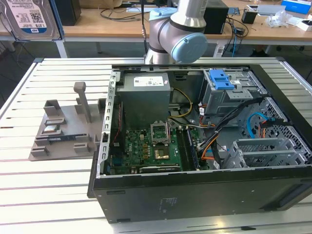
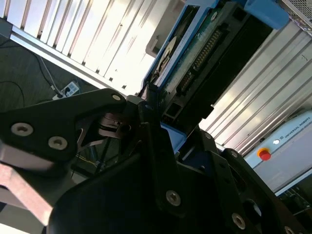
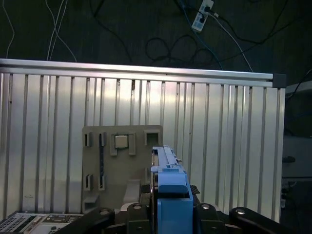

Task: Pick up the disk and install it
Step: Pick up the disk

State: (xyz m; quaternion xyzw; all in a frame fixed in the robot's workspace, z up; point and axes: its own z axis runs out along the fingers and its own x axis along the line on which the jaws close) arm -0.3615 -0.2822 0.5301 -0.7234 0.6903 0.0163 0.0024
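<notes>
Disk (image 1: 31, 19) hanging high over fixture (image 1: 63, 126), well apart from case (image 1: 204, 195). Gripper (image 3: 168, 217) clenching its 1 end. You are risking slip, or snagging on cables (image 1: 229, 117) beside cage (image 1: 234, 95).

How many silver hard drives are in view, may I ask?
1: the silver rectangular blue-edged hard drive, clamped in the gripper; the metal drive cage may hide others.

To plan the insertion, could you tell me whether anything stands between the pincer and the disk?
Nothing visible does: the pincer is shut on the disk, gripping its blue-bracketed edge, with the disk held over the slatted table.
</notes>
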